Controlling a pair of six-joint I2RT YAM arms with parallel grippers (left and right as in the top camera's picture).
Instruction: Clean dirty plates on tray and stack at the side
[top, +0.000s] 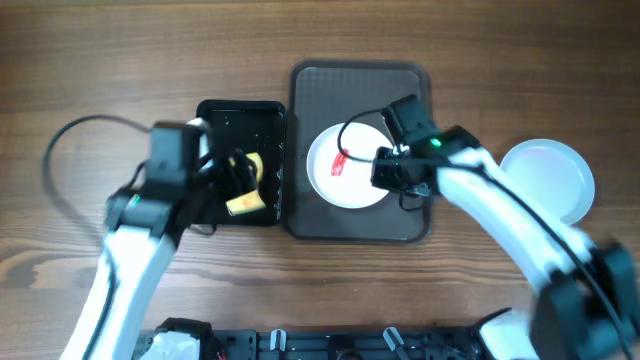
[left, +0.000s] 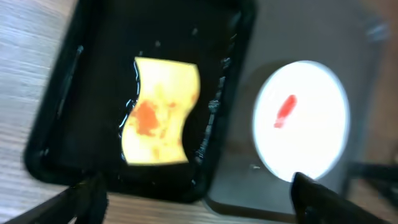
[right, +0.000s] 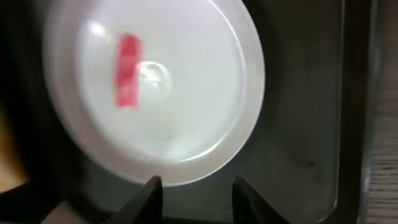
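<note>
Both arms sit closest to the overhead camera, above a brown wooden worktop (top: 100, 60). From up there, the left fingers (top: 232, 182) hang over a small black tub (top: 215, 115) with a yellow sponge (top: 246, 203) in it. The right fingers (top: 380, 172) are at the right edge of a white plate (top: 350, 188) that lies in the middle of the dark tray (top: 310, 90). A red smear (top: 339, 161) on it makes it look dirty. A pale plate (top: 548, 175) rests on the worktop, off the tray to its right. In the left wrist view, the left fingers (left: 84, 199) are wide open and hold nothing. The sponge (left: 160, 112) lies straight ahead of them in the wet tub (left: 81, 93). Its long side points away from them, so they could likely close across its short side. The white plate (left: 305, 143) is off to the right. In the right wrist view, the right fingers (right: 149, 196) are a little apart and grip nothing. The rim of the white plate (right: 186, 124) is just in front of their tips, so the right arm is the nearer one to it. No words or labels can be read.
</note>
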